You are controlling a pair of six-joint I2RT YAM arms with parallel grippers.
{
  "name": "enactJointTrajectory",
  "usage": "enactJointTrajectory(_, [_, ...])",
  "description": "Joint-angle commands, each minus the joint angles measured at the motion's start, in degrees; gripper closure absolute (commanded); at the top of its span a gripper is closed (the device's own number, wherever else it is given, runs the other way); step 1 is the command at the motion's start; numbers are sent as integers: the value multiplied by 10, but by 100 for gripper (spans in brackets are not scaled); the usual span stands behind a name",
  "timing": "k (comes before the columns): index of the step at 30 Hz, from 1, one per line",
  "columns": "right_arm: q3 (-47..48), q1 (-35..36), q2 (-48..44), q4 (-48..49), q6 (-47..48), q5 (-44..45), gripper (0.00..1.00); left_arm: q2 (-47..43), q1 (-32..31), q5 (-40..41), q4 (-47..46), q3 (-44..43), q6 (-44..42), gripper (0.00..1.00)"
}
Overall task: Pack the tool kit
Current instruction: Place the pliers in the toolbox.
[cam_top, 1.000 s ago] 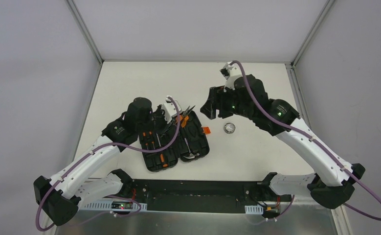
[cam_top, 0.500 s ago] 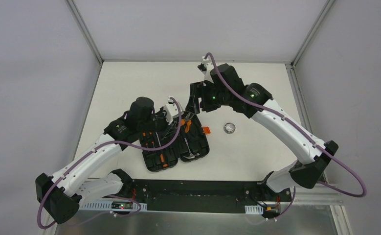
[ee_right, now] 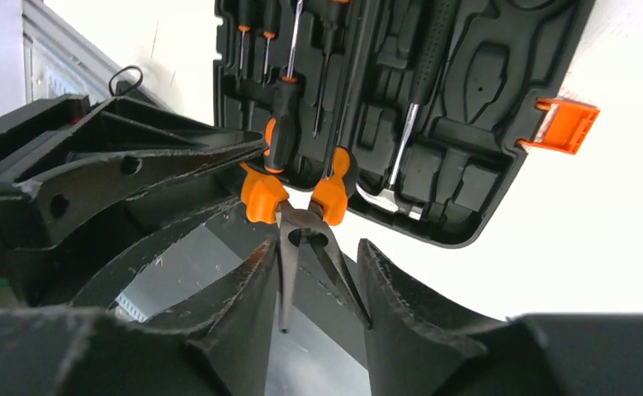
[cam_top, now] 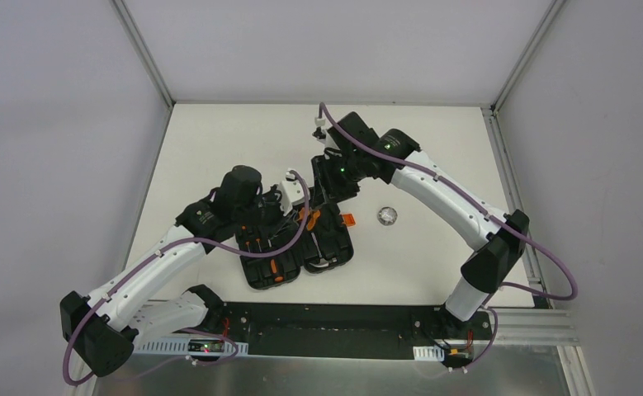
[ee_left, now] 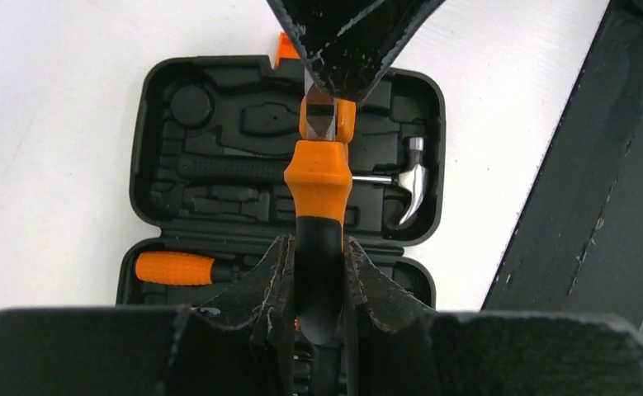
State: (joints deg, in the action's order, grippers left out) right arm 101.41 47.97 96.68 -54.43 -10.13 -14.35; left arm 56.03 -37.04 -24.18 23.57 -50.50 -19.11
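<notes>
Left gripper (ee_left: 318,257) is clamped on the handles of the long-nose pliers (ee_left: 319,177), above the open tool case (cam_top: 334,246), which lies mid-worktop toward the near edge. Right gripper (ee_right: 316,252) straddles the pliers' nose; whether it grips cannot be told. Hammer (ee_left: 413,177) sits in its slot.

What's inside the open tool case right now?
A hammer in the half with the orange latch; an orange-handled screwdriver and thinner screwdrivers in the other. The pliers, held above by the left gripper, hide the middle slots.
</notes>
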Motion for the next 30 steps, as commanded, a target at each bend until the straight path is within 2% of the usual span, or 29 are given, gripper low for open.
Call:
enactJointTrajectory(1, [-3, -5, -3, -42, 8, -45, 61, -12, 1, -19, -10, -21, -32, 100])
enactJointTrajectory(9, [-55, -23, -10, -5, -14, -107, 95, -12, 1, -8, -9, -19, -44, 98])
enactJointTrajectory(11, [-83, -31, -21, 23, -36, -118, 100, -8, 1, 3, -9, -22, -37, 76])
enactJointTrajectory(12, [-103, -36, -31, 45, -53, -123, 100, -7, 1, 9, -9, -24, -34, 70])
enactJointTrajectory(15, [-175, -59, -63, 129, -113, -135, 100, -8, 1, 38, -19, -27, -14, 57])
enactJointTrajectory(20, [-285, -84, -112, 256, -219, -127, 100, -23, 1, 106, -69, -24, 59, 31])
enactJointTrajectory(23, [-350, -98, -143, 356, -296, -123, 100, -33, 1, 183, -98, -24, 154, 16])
enactJointTrajectory(24, [-374, -102, -154, 391, -325, -117, 100, -34, 1, 223, -103, -25, 219, 11])
enactJointTrajectory(26, [-418, -106, -178, 462, -354, -98, 100, -38, 2, 301, -105, -21, 324, 8])
enactJointTrajectory(27, [-443, -107, -192, 499, -411, -81, 100, -41, 2, 332, -105, -14, 376, 8])
enactJointTrajectory(30, [-511, -108, -231, 598, -494, -37, 100, -53, 2, 404, -104, 23, 547, 7])
